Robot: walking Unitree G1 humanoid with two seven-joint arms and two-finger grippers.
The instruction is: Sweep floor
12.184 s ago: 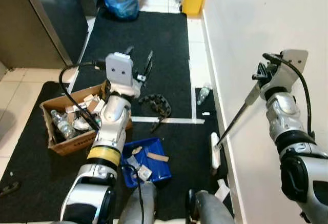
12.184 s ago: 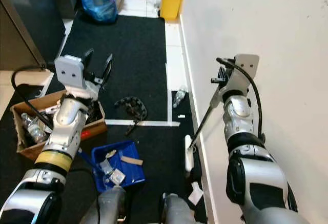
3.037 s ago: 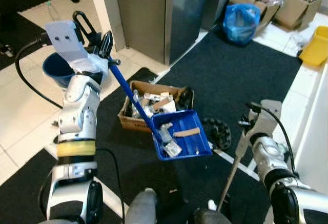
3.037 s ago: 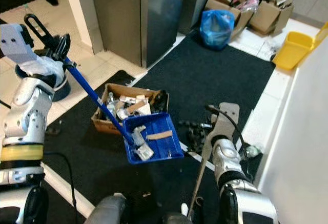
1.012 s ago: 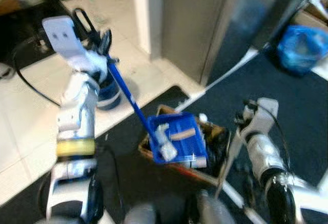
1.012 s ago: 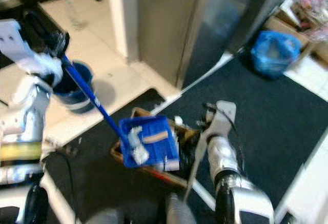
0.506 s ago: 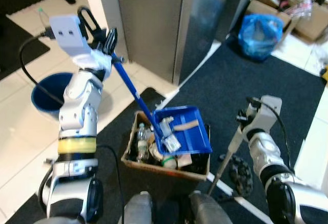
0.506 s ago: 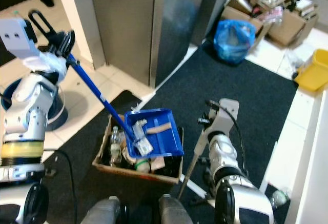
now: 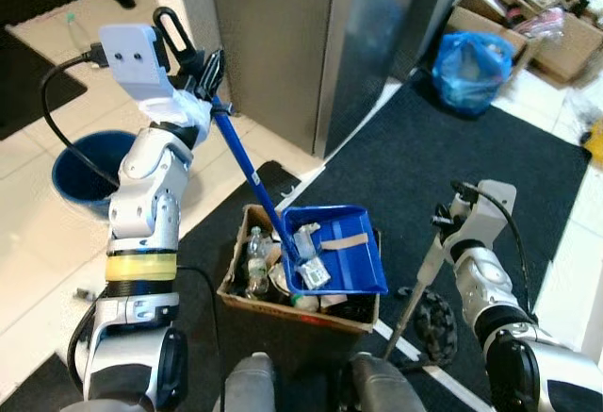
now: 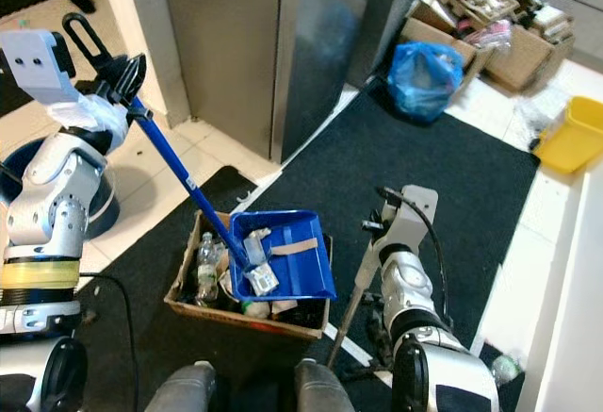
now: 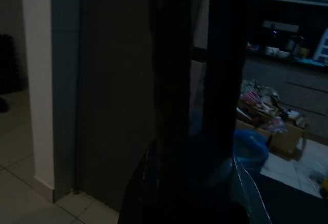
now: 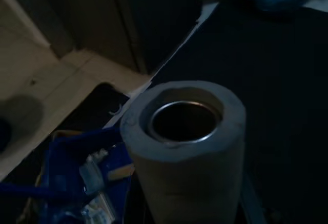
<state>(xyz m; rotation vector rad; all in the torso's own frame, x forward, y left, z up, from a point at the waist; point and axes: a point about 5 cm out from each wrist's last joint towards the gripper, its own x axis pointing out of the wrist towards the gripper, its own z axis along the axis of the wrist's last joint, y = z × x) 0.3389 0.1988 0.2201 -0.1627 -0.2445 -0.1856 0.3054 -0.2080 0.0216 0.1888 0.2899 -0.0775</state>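
My left gripper [image 9: 209, 74] is raised at the left and shut on the top of the blue dustpan's long handle [image 9: 247, 172]. The blue dustpan [image 9: 350, 263] hangs roughly level over an open cardboard box [image 9: 241, 297]. Paper scraps and a strip of tape lie in the pan. The box holds bottles and other rubbish. On the right, my right gripper [image 9: 447, 235] is shut on the grey broom handle [image 9: 416, 285], which slants down to the black mat. The handle's hollow grey end [image 12: 182, 126] shows close up in the right wrist view.
A blue bucket [image 9: 79, 169] stands on the tiles at the left. Grey metal cabinets [image 9: 301, 35] rise behind the box. A blue bag [image 9: 471, 65], cardboard boxes [image 10: 490, 35] and a yellow bin [image 10: 571, 133] are at the back right. A black coiled chain [image 9: 435, 321] lies by the broom.
The camera swung and has steadied. The dustpan stays held over the cardboard box and looks slightly lower than half a second ago. The right gripper still holds the broom handle.
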